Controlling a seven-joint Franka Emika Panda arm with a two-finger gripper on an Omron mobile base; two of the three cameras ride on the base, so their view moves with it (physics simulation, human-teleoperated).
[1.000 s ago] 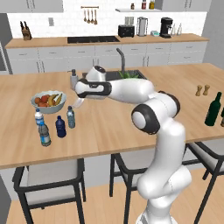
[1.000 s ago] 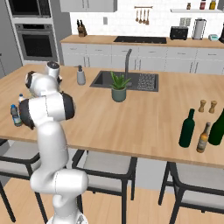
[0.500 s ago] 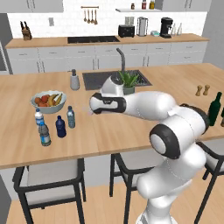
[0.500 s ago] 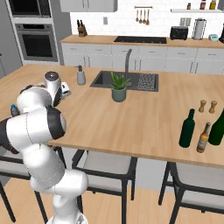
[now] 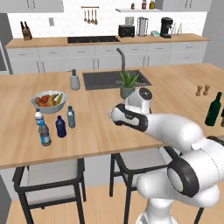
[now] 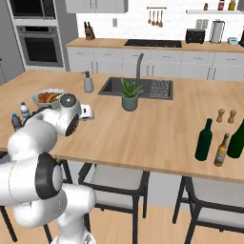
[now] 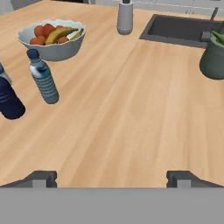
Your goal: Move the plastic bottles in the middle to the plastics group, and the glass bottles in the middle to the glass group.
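plastics look sorted, glass end harder to call

the gripper [image 7: 112, 179] hung over bare counter [image 7: 131, 122] with its jaws spread wide and nothing between them.

ahead of it in the hand view stood the pale-blue water bottle [image 7: 43, 82] and, near it at the frame's edge, the squat navy bottle [image 7: 8, 101], both upright in front of the fruit bowl [image 7: 51, 50]. in the left base view these two (pale-blue bottle [image 5: 71, 117], navy bottle [image 5: 61, 127]) stood just beside the clear labelled bottle [image 5: 39, 117] and the greyish bottle [image 5: 44, 134], all four in one loose cluster at the left end of the island. by that layout the plastic half of the job looked finished.

the green wine bottle [image 6: 205, 140] stood upright at the far right end, well apart from the gripper, just beside a small amber bottle [image 6: 220, 150] and near the dark bottle [image 6: 237, 139] cut off by the frame edge. whether it counted as already in the glass group or was waiting to be nudged closer, the views did not settle. it sat much nearer that dark bottle than the island's middle, where the potted plant [image 6: 129, 95] was.

if anything was left, it was at that right end, and the arm would need a long swing across to reach it.
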